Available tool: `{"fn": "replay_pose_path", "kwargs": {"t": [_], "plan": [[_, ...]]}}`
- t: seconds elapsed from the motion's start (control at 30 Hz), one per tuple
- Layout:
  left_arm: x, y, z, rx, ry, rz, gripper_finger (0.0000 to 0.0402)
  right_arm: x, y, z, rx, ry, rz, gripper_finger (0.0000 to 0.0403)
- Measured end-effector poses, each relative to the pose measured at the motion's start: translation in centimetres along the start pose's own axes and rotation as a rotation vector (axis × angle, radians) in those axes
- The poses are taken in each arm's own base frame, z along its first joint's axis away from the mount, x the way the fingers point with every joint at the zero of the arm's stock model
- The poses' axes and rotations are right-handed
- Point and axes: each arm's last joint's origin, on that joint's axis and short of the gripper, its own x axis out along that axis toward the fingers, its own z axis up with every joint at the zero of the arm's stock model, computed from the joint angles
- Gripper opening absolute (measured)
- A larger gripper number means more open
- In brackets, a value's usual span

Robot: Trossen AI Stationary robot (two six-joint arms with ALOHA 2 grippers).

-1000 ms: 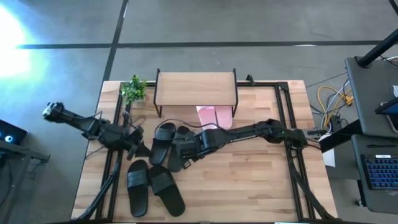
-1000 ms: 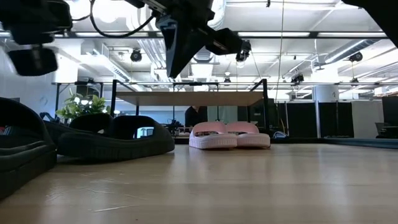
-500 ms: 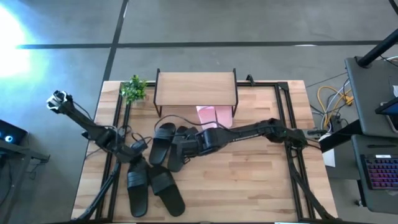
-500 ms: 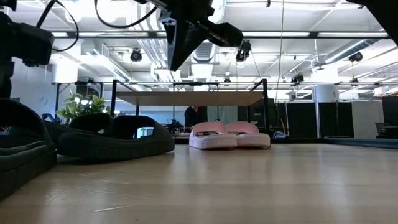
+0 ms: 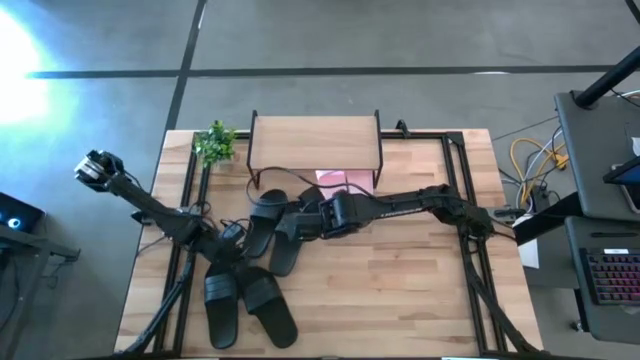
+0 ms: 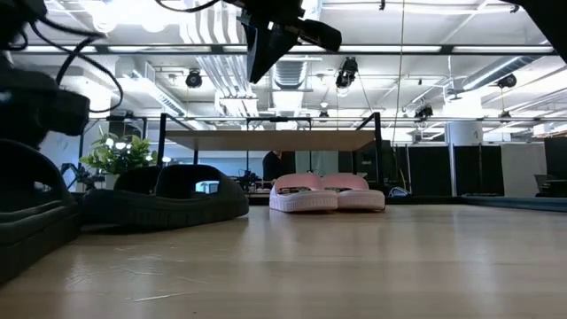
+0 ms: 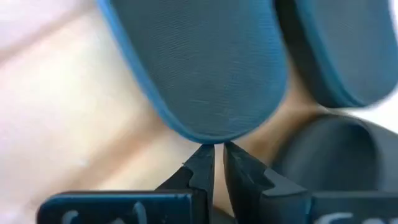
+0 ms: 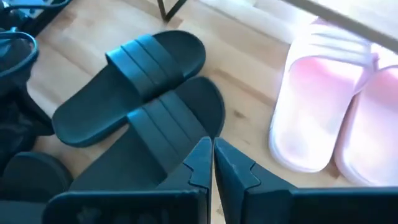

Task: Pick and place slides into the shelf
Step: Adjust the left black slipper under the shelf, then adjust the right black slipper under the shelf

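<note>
The shelf [image 5: 315, 140] stands at the table's far edge, with the light pink slides [image 5: 340, 178] [image 8: 317, 118] side by side at its near right foot. One black pair [image 5: 264, 222] [image 8: 134, 81] lies mid-table. A second black pair [image 5: 242, 300] lies near the front left. My right gripper [image 5: 287, 228] [image 8: 212, 152] hangs shut above the middle pair, clear of it. My left gripper [image 5: 232, 248] [image 7: 217, 152] is shut and points down between the two black pairs, its tips at the rounded end of a black slide [image 7: 205, 74]. My left gripper's shut fingertips [image 7: 202, 163] stand right at the rounded end edge [image 7: 208, 138] of a black slide that lies flat on the table. I cannot tell whether they touch it.
A small green plant [image 5: 215, 143] stands left of the shelf. Black frame rails [image 5: 465, 200] run along both sides of the wooden tabletop. The table's near right part [image 5: 400, 290] is bare wood. Cables and a desk with a keyboard [image 5: 610, 280] lie beyond the right edge.
My left gripper has come down toward the table and a little toward the near right, tipping steeply downward onto the black slides. My right gripper has risen and swung slightly toward the shelf. Both stay shut. The left slide of the middle black pair has moved a little toward the shelf.
</note>
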Motion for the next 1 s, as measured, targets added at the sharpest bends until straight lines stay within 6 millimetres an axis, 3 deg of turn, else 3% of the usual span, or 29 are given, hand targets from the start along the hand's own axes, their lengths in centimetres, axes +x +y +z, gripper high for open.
{"fn": "replay_pose_path", "kwargs": {"t": [0.37,0.53,0.7,0.9,1.0], "plan": [[1.6,-0.2,2.1,0.038,-0.124,0.012,0.0021,-0.1,-0.9,-0.3,-0.030,0.018,-0.082,0.0009],[0.7,-0.7,2.2,0.119,-0.080,-0.066,0.0022,0.2,-1.4,-1.7,-0.054,0.298,-0.068,0.0009],[-1.2,-1.6,2.2,0.195,-0.020,-0.242,0.0022,2.0,0.1,-4.8,-0.034,0.459,0.039,0.0009],[-2.6,-0.7,2.3,0.157,-0.042,-0.255,0.0022,3.6,2.9,-7.3,0.138,0.522,0.285,0.0009],[-3.3,-0.6,2.3,0.178,-0.055,-0.285,0.0022,4.6,3.3,-8.3,0.203,0.537,0.336,0.0009]]}}
